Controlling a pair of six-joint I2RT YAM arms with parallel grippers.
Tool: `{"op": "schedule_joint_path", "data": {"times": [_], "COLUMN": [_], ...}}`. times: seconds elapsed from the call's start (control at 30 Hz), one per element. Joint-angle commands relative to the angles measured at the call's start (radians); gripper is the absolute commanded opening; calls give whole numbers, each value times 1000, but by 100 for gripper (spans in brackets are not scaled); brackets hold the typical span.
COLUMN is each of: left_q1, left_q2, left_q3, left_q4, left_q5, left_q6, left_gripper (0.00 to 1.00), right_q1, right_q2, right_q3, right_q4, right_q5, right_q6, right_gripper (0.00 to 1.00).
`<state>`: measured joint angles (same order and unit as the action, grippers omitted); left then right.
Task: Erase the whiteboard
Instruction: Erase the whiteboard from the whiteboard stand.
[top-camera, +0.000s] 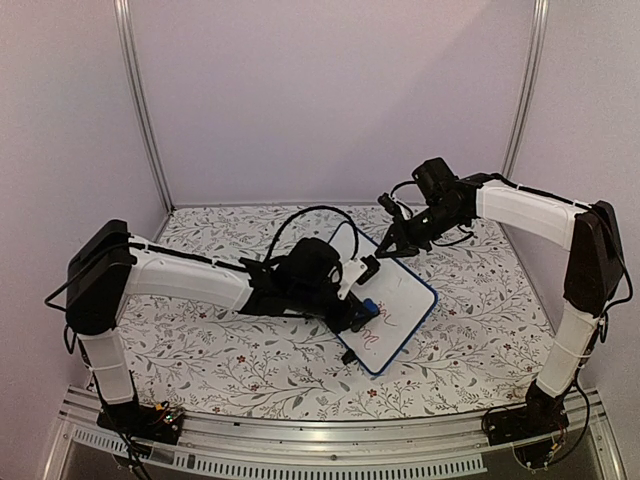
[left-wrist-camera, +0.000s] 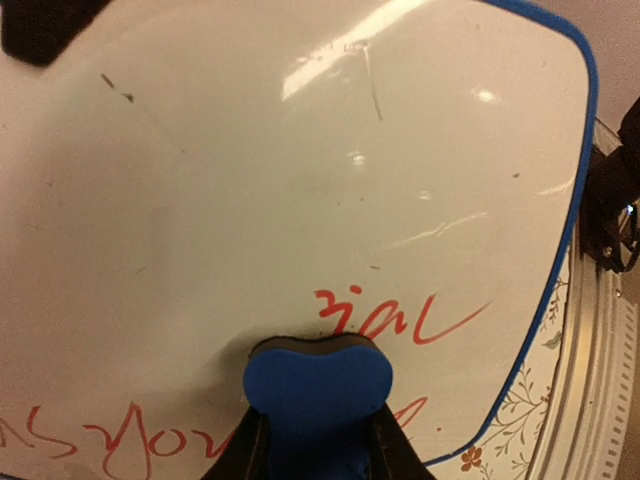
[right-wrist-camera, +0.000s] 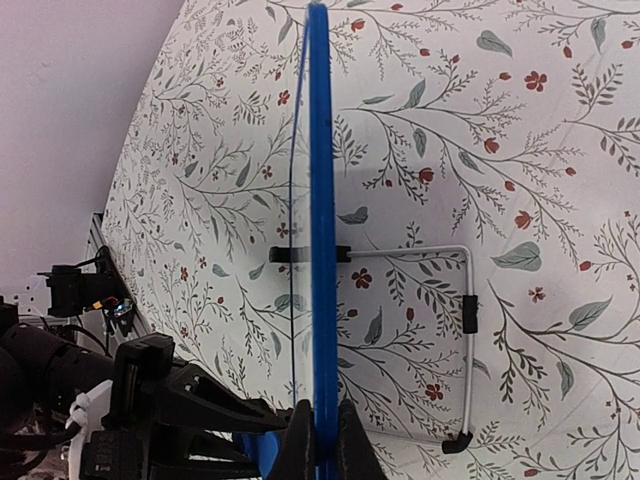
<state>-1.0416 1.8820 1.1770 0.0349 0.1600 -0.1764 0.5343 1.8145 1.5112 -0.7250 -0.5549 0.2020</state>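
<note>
Small white board with dark blue rounded frame (top-camera: 398, 312) sits tilted at the middle of the floral-print surface (top-camera: 200, 350). Right jaws pinch its upper frame edge. Left jaws pinch a blue eraser block (left-wrist-camera: 318, 385), pressed to the board face beside red handwriting (left-wrist-camera: 400, 315).

Overhead view: soft, even, rather dim light from above; pinkish cast on walls; faint diffuse shadows beneath arms on patterned counter (top-camera: 220, 350); detail slightly soft.

Left wrist view: warm tint; whiteboard (left-wrist-camera: 300, 200) shows streaks and spots of glare toward upper right, lamps mirrored in glossy surface; blue eraser (left-wrist-camera: 318, 385) at bottom edge, close to lens, soft-edged; board outline bowed by wide lens, corners blurred.

Right wrist view: brightest of three; floral print crisp at centre, stretched toward edges; lower left corner dark, murky.
</note>
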Motion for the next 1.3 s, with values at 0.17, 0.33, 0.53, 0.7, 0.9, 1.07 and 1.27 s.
{"op": "schedule_joint_path", "data": {"times": [0.17, 0.33, 0.53, 0.7, 0.9, 1.07, 1.27], "left_q1": [40, 35, 7, -4, -11, -11, -6], "left_q2": [12, 68, 93, 78, 66, 74, 93], "left_q3": [167, 193, 166, 112, 44, 23, 11], "left_q4": [-24, -32, -26, -16, -19, -73, -100], "left_q5": [-38, 7, 37, 56, 55, 15, 19], "left_q6": [58, 44, 25, 3, -11, -22, -32], "left_gripper": [0, 0, 0, 0, 0, 0, 0], "right_q1": [32, 32, 32, 33, 32, 32, 32], "right_q2": [22, 23, 23, 26, 28, 29, 28], "right_q3": [-39, -40, -41, -40, -39, -38, -39], "right_q4": [-87, -86, -85, -86, -85, -86, -87], "right_q5": [59, 59, 59, 58, 58, 56, 57], "right_q6": [-9, -8, -8, -8, -9, -8, -9], "right_gripper": [0, 0, 0, 0, 0, 0, 0]}}
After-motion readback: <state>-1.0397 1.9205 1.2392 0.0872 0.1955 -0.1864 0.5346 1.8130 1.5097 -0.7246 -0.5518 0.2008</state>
